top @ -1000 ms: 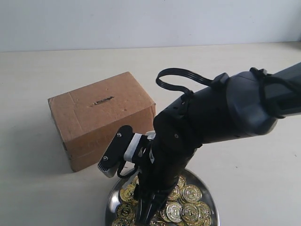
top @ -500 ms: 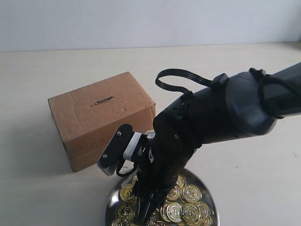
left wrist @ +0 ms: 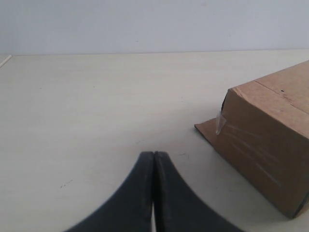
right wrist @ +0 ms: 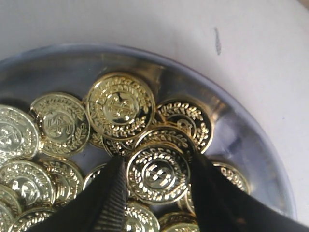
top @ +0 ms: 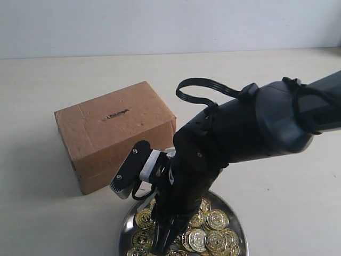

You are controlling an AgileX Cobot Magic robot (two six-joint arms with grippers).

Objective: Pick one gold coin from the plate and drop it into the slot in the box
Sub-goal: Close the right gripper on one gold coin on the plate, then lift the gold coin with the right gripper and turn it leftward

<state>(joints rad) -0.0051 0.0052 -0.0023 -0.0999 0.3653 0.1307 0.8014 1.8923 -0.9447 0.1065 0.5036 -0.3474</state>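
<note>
The brown cardboard box [top: 114,133] stands on the table with its thin dark slot [top: 117,113] in the top face. In front of it sits the silver plate [top: 237,220], holding several gold coins [top: 216,218]. My right gripper [top: 166,241] reaches down into the plate. In the right wrist view its two fingers touch opposite edges of one gold coin [right wrist: 157,174], which lies over other coins; the right gripper [right wrist: 157,160] is shut on it. My left gripper [left wrist: 154,154] is shut and empty above bare table, beside a corner of the box [left wrist: 270,140].
The right arm's bulky black body [top: 250,128] hangs over the plate and hides part of its middle and back. The plate's rim [right wrist: 251,145] curves close behind the gripped coin. Pale tabletop [top: 48,213] stretches around the box and plate, up to a white wall behind.
The right wrist has stayed in place over the plate. The box, the plate and the left gripper have not moved.
</note>
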